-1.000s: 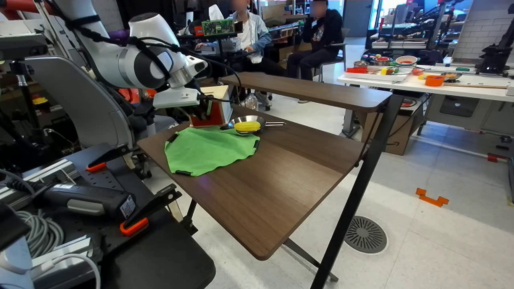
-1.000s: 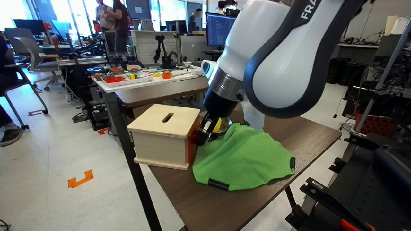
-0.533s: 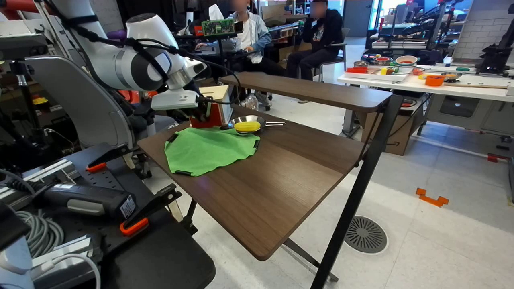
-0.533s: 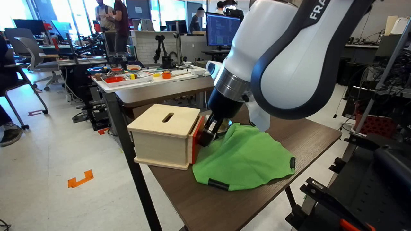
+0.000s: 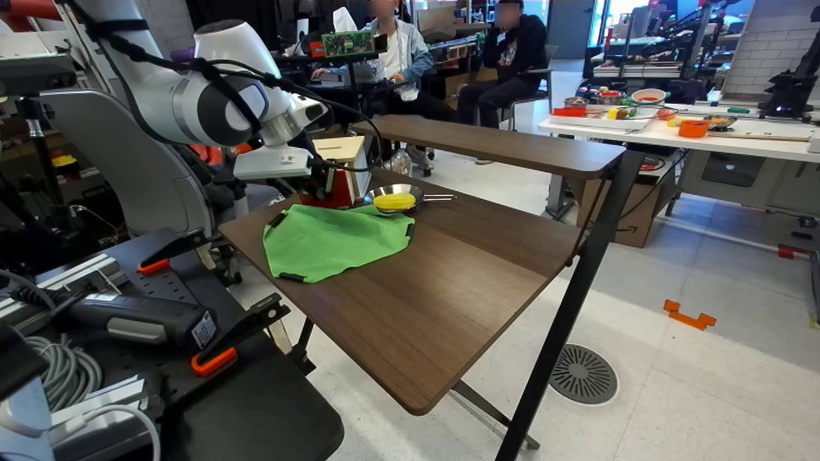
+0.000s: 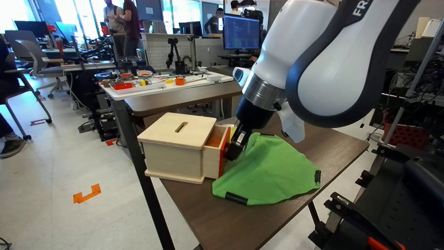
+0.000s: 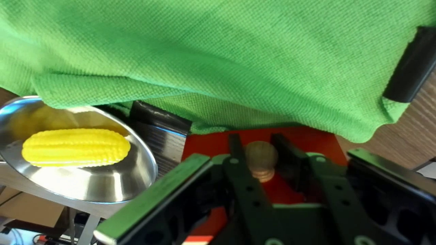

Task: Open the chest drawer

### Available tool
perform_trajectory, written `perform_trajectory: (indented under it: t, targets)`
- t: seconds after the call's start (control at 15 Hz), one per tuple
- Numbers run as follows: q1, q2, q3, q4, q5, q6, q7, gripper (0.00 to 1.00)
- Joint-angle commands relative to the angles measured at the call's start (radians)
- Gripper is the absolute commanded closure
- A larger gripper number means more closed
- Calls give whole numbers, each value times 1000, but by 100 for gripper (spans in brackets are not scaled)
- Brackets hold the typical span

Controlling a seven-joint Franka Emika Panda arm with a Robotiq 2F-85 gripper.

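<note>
The chest (image 6: 177, 128) is a pale wooden box with a slotted top, in both exterior views (image 5: 343, 148). Its drawer (image 6: 211, 161) stands partly pulled out, with an orange-red inside showing. The drawer's red front (image 6: 224, 156) also shows in the wrist view (image 7: 207, 143). A round wooden knob (image 7: 261, 158) sits on that front. My gripper (image 7: 256, 139) is shut on the knob, one finger on each side. In an exterior view the gripper (image 6: 230, 155) is tilted down against the red front, and the knob is hidden there.
A green cloth (image 6: 274, 173) lies on the table right before the drawer and touches its front's lower edge in the wrist view. A metal pan (image 7: 143, 177) with a yellow corn (image 7: 75, 148) stands beside the drawer. A raised shelf (image 5: 487, 144) runs along the table's back.
My gripper has moved away from the chest with the knob, and the drawer has slid out from nearly closed to partly open. The cloth's near edge has shifted slightly with it.
</note>
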Motion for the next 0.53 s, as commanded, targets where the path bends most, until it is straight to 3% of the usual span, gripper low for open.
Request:
perform_trajectory:
  t: [0.0, 0.47]
  targets:
    - [-33, -34, 0, -50, -28, 3, 2, 93]
    - [-51, -49, 3, -79, -27, 5, 2, 93]
